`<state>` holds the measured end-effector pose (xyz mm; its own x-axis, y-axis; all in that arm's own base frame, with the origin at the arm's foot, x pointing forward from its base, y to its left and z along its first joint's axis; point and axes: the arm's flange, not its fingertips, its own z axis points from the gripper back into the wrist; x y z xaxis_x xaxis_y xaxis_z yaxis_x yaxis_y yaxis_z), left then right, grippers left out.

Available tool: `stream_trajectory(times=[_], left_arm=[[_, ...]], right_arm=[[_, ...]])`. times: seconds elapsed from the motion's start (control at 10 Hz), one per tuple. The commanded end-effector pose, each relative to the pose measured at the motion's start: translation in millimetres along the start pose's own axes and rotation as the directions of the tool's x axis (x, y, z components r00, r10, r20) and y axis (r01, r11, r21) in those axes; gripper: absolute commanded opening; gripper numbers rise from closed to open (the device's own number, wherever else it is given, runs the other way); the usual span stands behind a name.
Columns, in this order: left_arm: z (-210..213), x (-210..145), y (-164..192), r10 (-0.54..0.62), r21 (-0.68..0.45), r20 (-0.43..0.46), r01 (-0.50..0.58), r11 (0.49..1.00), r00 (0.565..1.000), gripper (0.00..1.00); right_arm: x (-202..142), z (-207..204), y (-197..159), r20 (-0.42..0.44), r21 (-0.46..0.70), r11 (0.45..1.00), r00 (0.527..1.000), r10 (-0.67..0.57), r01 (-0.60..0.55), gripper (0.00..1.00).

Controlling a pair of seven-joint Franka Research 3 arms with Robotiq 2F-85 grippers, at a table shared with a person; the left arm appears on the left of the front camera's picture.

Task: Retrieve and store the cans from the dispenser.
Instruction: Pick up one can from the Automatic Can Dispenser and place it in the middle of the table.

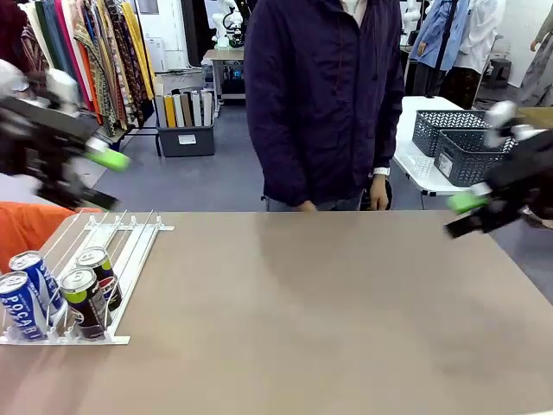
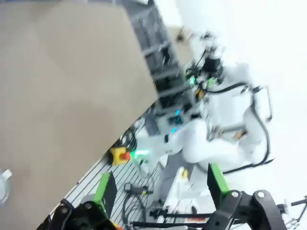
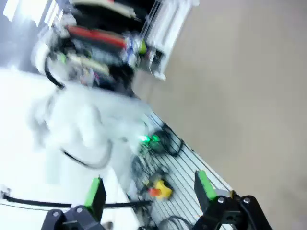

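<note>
Along the left side of the table: dispenser, white, sloped, with wire-railed lanes running down toward the robot's side. Contents — four cans, all upright, gathered at the low front end: two blue-and-white POCARI cans in the leftmost lanes, one just behind the other; black-and-green can in the next lane to the right; black Pepsi can just behind it and slightly right, nearly touching. Left gripper: raised in the air near the dispenser's far end, blurred, touching nothing; the left wrist view shows its green-padded fingers spread wide with nothing between them. Right gripper: held at the table's right edge, well apart from the cans, also blurred; the right wrist view shows its fingers parted and empty. Person: dark jacket, standing at the far edge, hands low by the table's rim. Background right — dark grey lattice baskets on a white side table.
</note>
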<state>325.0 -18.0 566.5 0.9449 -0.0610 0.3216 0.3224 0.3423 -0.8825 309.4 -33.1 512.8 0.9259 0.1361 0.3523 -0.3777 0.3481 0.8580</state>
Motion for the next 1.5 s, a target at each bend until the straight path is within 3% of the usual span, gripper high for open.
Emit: stream_trajectory(times=[0.0, 0.2, 0.3, 0.4, 0.5, 0.6, 1.4], left_arm=[[66.8, -38.8, 45.6, 0.063, -0.087, 0.249, -0.042, 0.995, 0.966, 1.0], [131.7, -95.3, 87.9, 0.169, -0.16, 0.487, -0.102, 0.982, 0.857, 1.0], [146.5, -112.0, 97.6, 0.222, -0.198, 0.552, -0.133, 0.971, 0.804, 1.0], [151.4, -115.9, 108.0, 0.287, -0.204, 0.631, -0.203, 0.958, 0.721, 1.0], [158.7, -100.1, 86.7, 0.21, -0.15, 0.485, -0.156, 0.976, 0.849, 1.0], [158.7, -100.1, 86.7, 0.21, -0.15, 0.485, -0.156, 0.976, 0.849, 1.0], [156.9, -99.3, 86.8, 0.23, -0.141, 0.476, -0.185, 0.973, 0.849, 1.0]], right_arm=[[-20.6, 56.6, -46.0, 0.25, 0.116, 0.992, 0.965, -0.082, 0.055, 1.0], [-53.8, 106.6, -91.8, 0.457, 0.235, 0.968, 0.869, -0.188, 0.086, 1.0], [-60.7, 114.2, -103.5, 0.49, 0.262, 0.958, 0.839, -0.236, 0.116, 1.0], [-57.4, 110.4, -109.1, 0.509, 0.251, 0.956, 0.82, -0.262, 0.149, 1.0], [-37.9, 90.3, -106.3, 0.496, 0.15, 0.971, 0.835, -0.238, 0.188, 1.0], [-75.9, 128.0, -108.8, 0.497, 0.24, 0.954, 0.822, -0.279, 0.179, 1.0], [-75.9, 128.0, -108.8, 0.497, 0.24, 0.954, 0.822, -0.279, 0.179, 1.0]])
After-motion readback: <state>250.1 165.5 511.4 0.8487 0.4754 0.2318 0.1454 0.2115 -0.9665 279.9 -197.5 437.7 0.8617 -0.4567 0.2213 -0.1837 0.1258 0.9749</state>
